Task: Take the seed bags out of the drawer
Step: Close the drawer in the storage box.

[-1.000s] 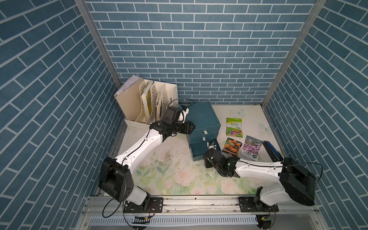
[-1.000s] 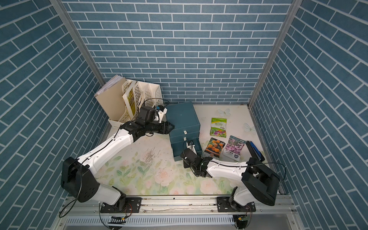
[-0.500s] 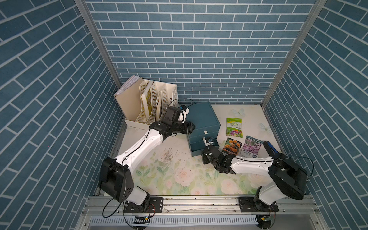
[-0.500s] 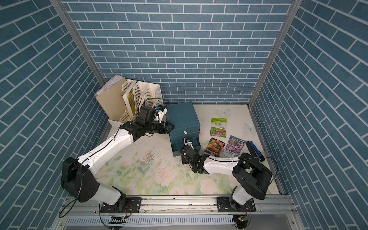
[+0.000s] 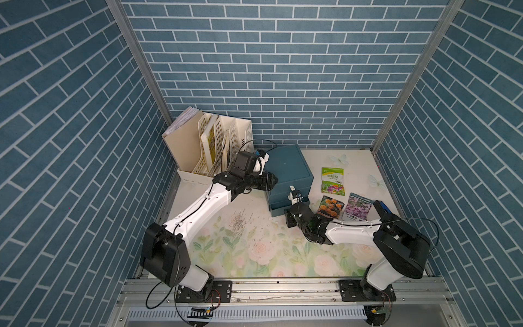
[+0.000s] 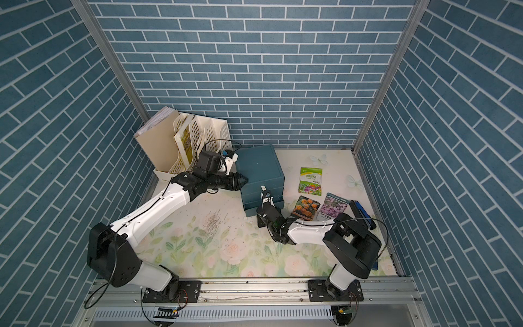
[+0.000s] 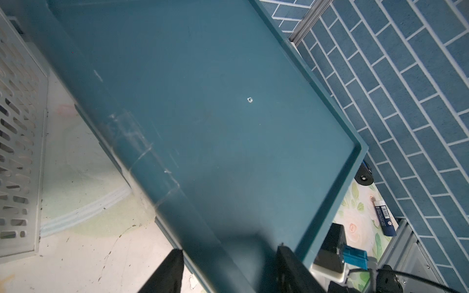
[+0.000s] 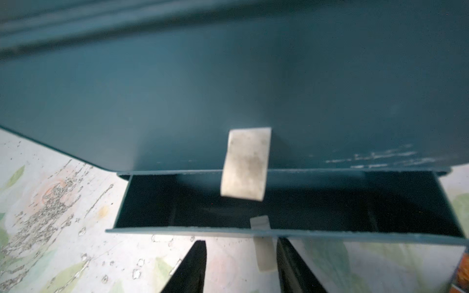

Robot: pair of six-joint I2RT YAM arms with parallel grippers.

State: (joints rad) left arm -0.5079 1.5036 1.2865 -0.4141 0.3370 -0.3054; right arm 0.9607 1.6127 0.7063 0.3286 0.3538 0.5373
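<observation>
Three seed bags lie flat on the mat to the right of the teal cabinet [image 5: 287, 167]: a green-white one [image 5: 333, 181], a black marigold one [image 5: 329, 206] and a pink-purple one [image 5: 356, 211]. The bottom drawer [image 8: 177, 230] stands a little open and its inside looks dark and bare. My right gripper [image 8: 241, 242] is open just in front of the drawer, with the drawer's white pull tab [image 8: 264, 253] hanging between the fingers, next to one of them. My left gripper [image 7: 229, 251] is open at the cabinet's left top edge.
A cream file rack [image 5: 215, 150] with books and folders stands at the back left, close behind my left arm. A dark blue object [image 5: 382, 208] lies by the right wall. Dark specks [image 5: 239, 223] are scattered over the flowered mat. Brick walls close in three sides.
My right gripper has moved in toward the cabinet, and the bottom drawer stands less far out than a second ago. The left arm and the seed bags have not moved.
</observation>
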